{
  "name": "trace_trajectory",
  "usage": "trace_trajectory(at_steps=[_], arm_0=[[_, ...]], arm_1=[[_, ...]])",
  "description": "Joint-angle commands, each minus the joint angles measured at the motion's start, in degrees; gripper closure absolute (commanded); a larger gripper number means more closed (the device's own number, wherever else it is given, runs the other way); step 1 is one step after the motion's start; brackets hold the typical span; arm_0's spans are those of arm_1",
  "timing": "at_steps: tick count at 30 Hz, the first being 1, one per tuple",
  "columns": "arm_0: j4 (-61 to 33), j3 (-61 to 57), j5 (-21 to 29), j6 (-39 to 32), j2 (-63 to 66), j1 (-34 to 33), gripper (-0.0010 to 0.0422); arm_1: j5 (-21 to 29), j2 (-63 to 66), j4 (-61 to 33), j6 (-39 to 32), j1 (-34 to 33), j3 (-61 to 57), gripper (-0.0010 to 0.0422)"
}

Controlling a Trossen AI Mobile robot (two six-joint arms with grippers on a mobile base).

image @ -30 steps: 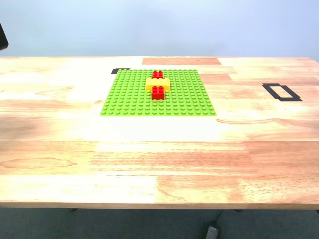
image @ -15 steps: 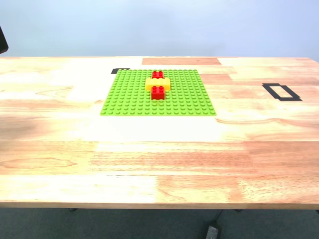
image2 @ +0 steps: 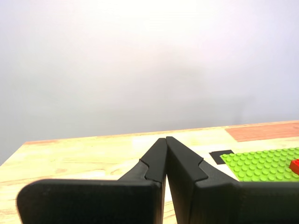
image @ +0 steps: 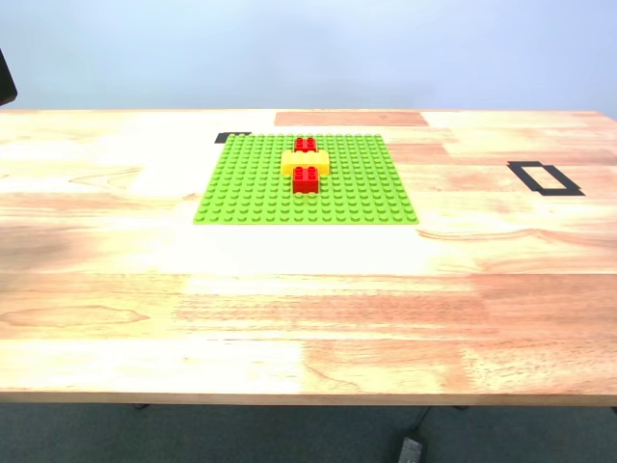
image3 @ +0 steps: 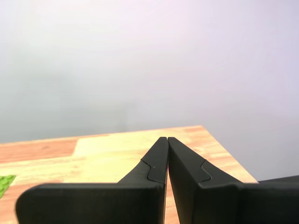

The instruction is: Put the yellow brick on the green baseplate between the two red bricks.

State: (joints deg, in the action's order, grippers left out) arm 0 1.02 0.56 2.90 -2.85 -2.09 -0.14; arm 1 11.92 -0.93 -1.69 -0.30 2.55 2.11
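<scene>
Since the yellow brick already sat on the green baseplate between the two red bricks, touching both, your job looked done to me. Its long axis ran across the line of the reds. Your first gripper had its fingers pressed together on nothing, with the plate's corner just off to one side past the tips, so that arm seemed nearer. Your second gripper was pinched together too, empty, plate barely visible.
</scene>
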Motion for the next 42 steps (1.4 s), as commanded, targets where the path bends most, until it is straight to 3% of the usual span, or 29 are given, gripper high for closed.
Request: trace_trajectory(at_steps=[1,42], arm_0=[[-1.3,0.5,0.0,0.1,0.0,0.0,0.0413],[-1.9,0.7,0.3,0.0,0.0,0.0,0.0412]], arm_1=[[0.1,-0.3,0.0,1.2,0.1,0.4,0.0413],[0.1,-0.2,-0.7,1.2,0.0,0.2,0.0413]])
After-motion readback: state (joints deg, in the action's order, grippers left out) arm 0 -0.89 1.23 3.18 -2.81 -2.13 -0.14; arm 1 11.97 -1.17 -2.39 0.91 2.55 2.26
